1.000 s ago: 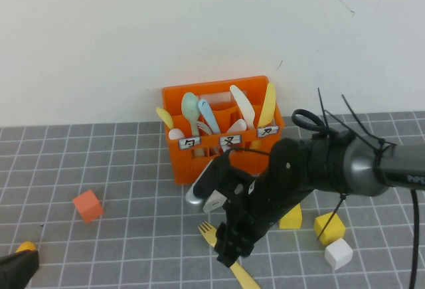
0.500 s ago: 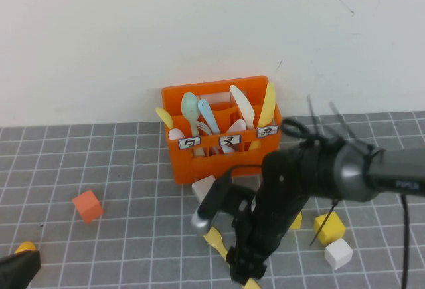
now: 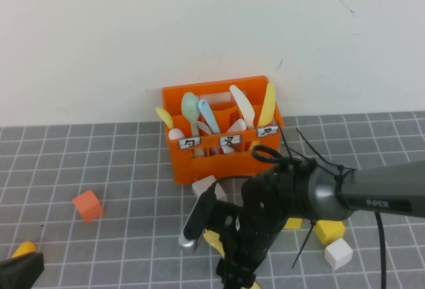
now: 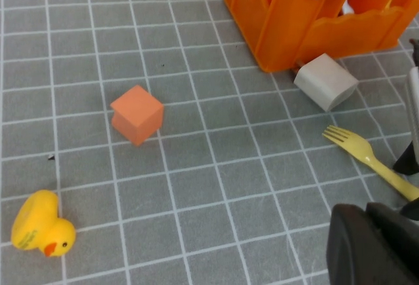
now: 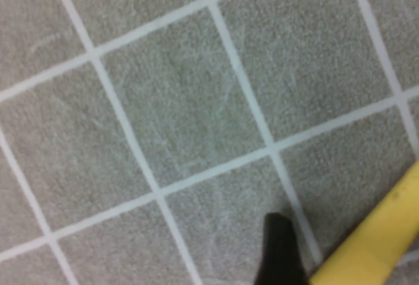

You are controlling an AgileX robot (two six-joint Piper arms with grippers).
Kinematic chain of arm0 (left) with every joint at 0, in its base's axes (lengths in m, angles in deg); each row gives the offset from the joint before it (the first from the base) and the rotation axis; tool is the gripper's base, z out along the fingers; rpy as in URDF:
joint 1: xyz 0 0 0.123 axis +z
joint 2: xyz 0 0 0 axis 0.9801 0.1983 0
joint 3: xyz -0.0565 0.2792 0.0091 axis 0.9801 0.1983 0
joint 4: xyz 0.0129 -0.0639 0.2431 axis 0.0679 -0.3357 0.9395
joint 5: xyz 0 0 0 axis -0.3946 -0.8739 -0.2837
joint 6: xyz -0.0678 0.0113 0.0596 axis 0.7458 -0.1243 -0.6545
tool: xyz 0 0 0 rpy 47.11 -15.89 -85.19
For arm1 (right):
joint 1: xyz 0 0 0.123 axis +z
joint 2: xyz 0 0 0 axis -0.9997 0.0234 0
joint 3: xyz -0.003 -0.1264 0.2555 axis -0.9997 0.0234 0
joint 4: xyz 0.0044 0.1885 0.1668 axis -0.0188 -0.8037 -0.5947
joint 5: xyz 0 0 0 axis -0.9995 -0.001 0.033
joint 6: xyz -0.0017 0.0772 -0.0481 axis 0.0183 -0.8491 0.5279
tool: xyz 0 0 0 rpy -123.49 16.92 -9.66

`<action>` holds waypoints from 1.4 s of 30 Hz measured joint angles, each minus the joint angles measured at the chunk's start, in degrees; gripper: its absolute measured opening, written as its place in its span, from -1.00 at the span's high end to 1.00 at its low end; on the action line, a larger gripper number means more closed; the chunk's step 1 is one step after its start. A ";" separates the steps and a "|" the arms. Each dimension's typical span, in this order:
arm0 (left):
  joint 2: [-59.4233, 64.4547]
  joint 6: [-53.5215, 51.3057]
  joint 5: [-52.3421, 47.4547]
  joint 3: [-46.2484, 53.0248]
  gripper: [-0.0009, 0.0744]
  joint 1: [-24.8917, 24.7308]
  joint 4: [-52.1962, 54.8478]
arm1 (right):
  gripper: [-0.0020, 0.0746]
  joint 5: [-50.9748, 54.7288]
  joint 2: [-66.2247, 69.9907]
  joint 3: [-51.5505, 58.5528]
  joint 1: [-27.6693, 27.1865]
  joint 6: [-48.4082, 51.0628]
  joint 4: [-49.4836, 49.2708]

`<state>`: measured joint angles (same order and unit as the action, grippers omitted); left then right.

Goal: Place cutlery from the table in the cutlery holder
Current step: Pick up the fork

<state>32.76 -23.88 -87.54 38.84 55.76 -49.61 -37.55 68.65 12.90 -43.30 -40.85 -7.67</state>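
Note:
The pale yellow fork (image 4: 364,158) lies flat on the grey gridded table (image 3: 119,169), in front of the orange cutlery holder (image 3: 222,129). In the high view only its tined end (image 3: 211,239) and a bit of its handle show beside the right arm. My right gripper (image 3: 236,277) is low over the fork's handle. In the right wrist view one black fingertip (image 5: 278,252) sits on the table beside the yellow handle (image 5: 376,236), apart from it, with the jaws open. The light blue utensil (image 3: 208,116) stands in the holder. My left gripper (image 3: 20,269) rests shut and empty at the front left.
A grey block (image 3: 204,187) lies just in front of the holder. An orange cube (image 3: 87,206) and a yellow duck (image 4: 40,223) are at the left. Two yellow blocks (image 3: 330,230) and a white block (image 3: 338,254) sit to the right of the right arm.
My right arm has swung down and toward the front edge, lowering onto the fork and covering most of it. The left arm has not moved.

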 joint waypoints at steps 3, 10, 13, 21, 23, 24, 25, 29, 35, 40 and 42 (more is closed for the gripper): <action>0.00 0.00 0.59 0.00 0.98 0.00 -0.09 | -0.07 0.10 0.29 -0.38 0.03 -0.12 1.74; 0.00 0.00 1.08 0.12 0.98 0.00 -0.09 | 0.32 -0.10 0.29 -0.49 0.15 -0.22 5.90; 0.00 0.00 1.51 0.12 0.98 0.00 -0.09 | 0.42 -0.10 0.29 -0.47 0.36 -0.22 6.95; 0.00 0.00 2.87 0.12 0.98 0.00 -0.09 | 0.55 -0.23 0.29 -0.47 0.58 -0.25 8.55; 0.00 0.00 3.10 0.12 0.98 0.00 0.14 | 0.55 -0.23 0.29 -0.47 0.58 -0.25 8.91; 0.00 0.00 3.27 0.12 0.98 0.00 0.12 | 0.55 -0.23 0.29 -0.47 0.58 -0.25 9.05; 0.00 0.00 3.37 0.12 0.98 0.00 0.12 | 0.55 -0.33 0.29 -0.47 0.58 -0.25 9.30; 0.00 0.00 3.50 0.12 0.98 0.00 0.39 | 0.55 -0.41 0.29 -0.47 0.58 -0.25 9.65; 0.00 0.00 3.61 0.12 0.98 0.00 0.82 | 0.55 -0.57 0.17 -0.47 0.58 -1.04 10.03; 0.00 -0.11 3.69 0.12 0.98 0.00 0.96 | 0.55 -1.57 -1.44 0.01 0.48 -1.84 11.03; 0.00 -0.22 3.69 0.12 0.98 0.00 0.96 | 0.55 -2.26 -3.13 0.27 0.38 -1.95 10.76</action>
<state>32.76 -24.10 -83.85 38.96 55.76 -48.65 -39.81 65.52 13.17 -42.92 -42.81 3.09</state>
